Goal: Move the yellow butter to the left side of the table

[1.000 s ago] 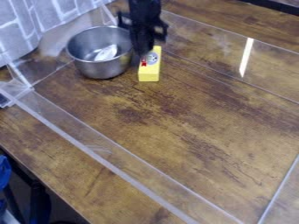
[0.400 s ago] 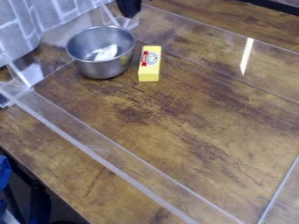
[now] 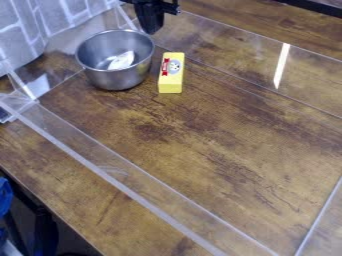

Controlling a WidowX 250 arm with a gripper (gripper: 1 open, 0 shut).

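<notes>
The yellow butter (image 3: 171,72), a small bright yellow box with a red-and-white label, lies flat on the dark wood-grain table (image 3: 214,150), just right of a steel bowl. My black gripper (image 3: 154,13) hangs at the top edge of the view, above and behind the butter and well apart from it. Only its lower tip shows. Its fingers look closed together with nothing between them.
A steel bowl (image 3: 115,58) with something pale inside stands at the back left, beside the butter. Clear acrylic strips (image 3: 94,160) run along the table's borders. A brick-patterned cloth hangs behind the bowl.
The gripper, which stood right over the butter a second ago, has lifted up and back to the top edge. The butter and bowl have not moved.
</notes>
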